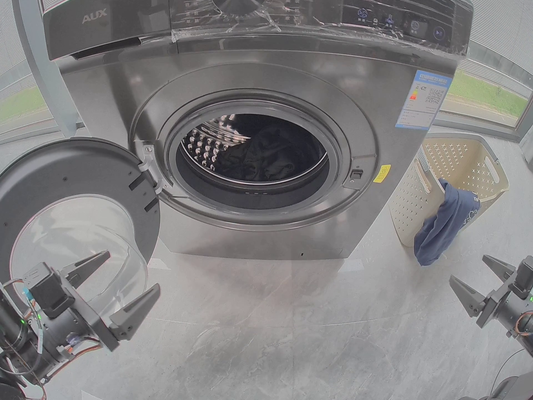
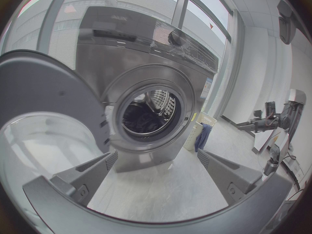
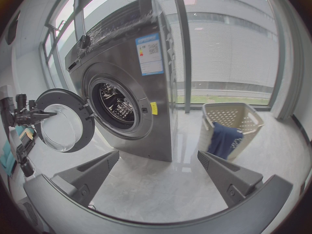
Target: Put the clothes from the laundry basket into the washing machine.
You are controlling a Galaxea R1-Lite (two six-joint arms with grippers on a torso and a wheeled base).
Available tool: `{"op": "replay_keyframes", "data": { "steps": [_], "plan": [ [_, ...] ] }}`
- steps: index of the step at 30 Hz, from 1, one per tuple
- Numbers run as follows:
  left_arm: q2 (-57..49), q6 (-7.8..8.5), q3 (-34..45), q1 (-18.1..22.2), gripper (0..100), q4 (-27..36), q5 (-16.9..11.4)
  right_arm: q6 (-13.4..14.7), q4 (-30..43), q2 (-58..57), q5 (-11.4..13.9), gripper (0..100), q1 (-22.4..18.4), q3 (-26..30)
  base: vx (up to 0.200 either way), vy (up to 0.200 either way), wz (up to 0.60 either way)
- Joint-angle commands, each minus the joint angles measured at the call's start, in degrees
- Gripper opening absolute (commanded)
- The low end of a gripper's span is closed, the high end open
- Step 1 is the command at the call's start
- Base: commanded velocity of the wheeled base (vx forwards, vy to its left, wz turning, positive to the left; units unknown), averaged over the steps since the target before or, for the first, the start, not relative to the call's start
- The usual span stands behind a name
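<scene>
Floor (image 1: pixel 288 329): grey tile.
Washing machine (image 1: pixel 266 73): far centre, door (image 1: pixel 72 168) open left, dark clothes (image 1: pixel 266 151) inside.
Laundry basket (image 1: pixel 466 162): far right, blue garment (image 1: pixel 444 223) over its rim.
Left gripper (image 1: pixel 132 271): near left, jaws open, empty.
Right gripper (image 1: pixel 467 268): near right, jaws open, empty.

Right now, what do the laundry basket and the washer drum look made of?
Laundry basket: likely moulded plastic, matte cream, with regular holes in its walls. Drum: apparently polished steel, its perforated wall glinting.
</scene>
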Motion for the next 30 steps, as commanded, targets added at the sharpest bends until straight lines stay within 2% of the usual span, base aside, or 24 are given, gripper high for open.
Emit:
{"op": "replay_keyframes", "data": {
  "steps": [1, 2, 3, 6, 12, 16, 17, 19, 21, 23, 25, 26, 27, 28, 30],
  "plan": [
    [-22.11, 0.47, -0.35, 6.66, 100, 15.21, -0.67, -3.11, 18.9, -25.11, 0.27, 100, -10.17, 1.01, 0.0, 0.0, 0.0],
    [-22.37, 0.47, -0.35, 6.66, 100, 15.47, -0.67, -3.11, 19.34, -25.55, 0.27, 100, -10.25, 0.92, 0.0, 0.0, 0.0],
    [-25.62, 0.38, -0.35, 7.1, 100, 19.25, -0.58, -3.2, 23.55, -29.86, 0.54, 100, -11.57, 0.66, 0.0, 0.0, 0.0],
    [-30.37, 0.38, 0.35, 9.21, 100, 25.05, -0.58, -3.11, 29.71, -35.66, 0.62, 100, -12.63, -0.57, -0.2, 0.0, 0.0],
    [-39.86, -0.5, 3.43, 12.82, 100, 32.87, -0.67, -2.32, 34.89, -43.04, 0.45, 100, -14.65, -0.31, -0.033, 0.0, 0.0],
    [-44.87, -1.91, 4.39, 14.84, 100, 36.92, -0.67, -1.88, 38.32, -47.96, 0.71, 100, -17.37, 0.75, 0.0, 0.0, 0.0],
    [-47.68, -2.35, 4.39, 15.98, 100, 39.64, -0.67, -1.97, 42.71, -51.48, 1.15, 100, -17.73, 0.92, 0.0, 0.0, 0.0],
    [-51.29, -2.17, 4.48, 17.74, 100, 42.8, -0.85, -2.32, 49.66, -56.66, 1.94, 100, -17.81, 1.01, 0.0, 0.0, 0.0],
    [-56.38, -1.82, 4.48, 20.37, 100, 47.37, -2.25, -1.44, 54.32, -59.56, 4.84, 100, -19.31, 0.57, 0.0, 0.0, 0.0],
    [-60.87, -1.2, 4.48, 23.1, 100, 51.86, -4.54, -0.56, 52.73, -59.39, 4.31, 100, -19.31, 0.92, 0.0, 0.0, 0.0],
    [-61.13, -0.85, 4.48, 23.8, 100, 53.09, -4.28, -0.21, 52.47, -59.3, 3.96, 100, -19.31, 1.01, 0.0, 0.0, 0.0],
    [-60.51, -0.5, 4.48, 24.77, 100, 53.97, -1.55, -0.21, 52.56, -59.39, 3.88, 100, -19.4, 1.01, 0.0, 0.0, 0.0],
    [-60.51, -0.59, 4.48, 25.56, 100, 54.32, -0.23, -0.3, 52.47, -59.39, 3.88, 100, -19.4, 1.01, 0.0, 0.0, 0.0],
    [-60.6, -0.68, 4.48, 27.58, 100, 54.85, 0.56, -0.3, 52.47, -59.39, 3.88, 100, -19.4, 1.01, 0.0, 0.0, 0.0],
    [-61.31, -0.76, 4.57, 31.8, 100, 56.43, 0.3, -0.47, 52.47, -59.39, 3.88, 100, -19.4, 1.01, 0.0, 0.0, 0.0]
  ]
}}
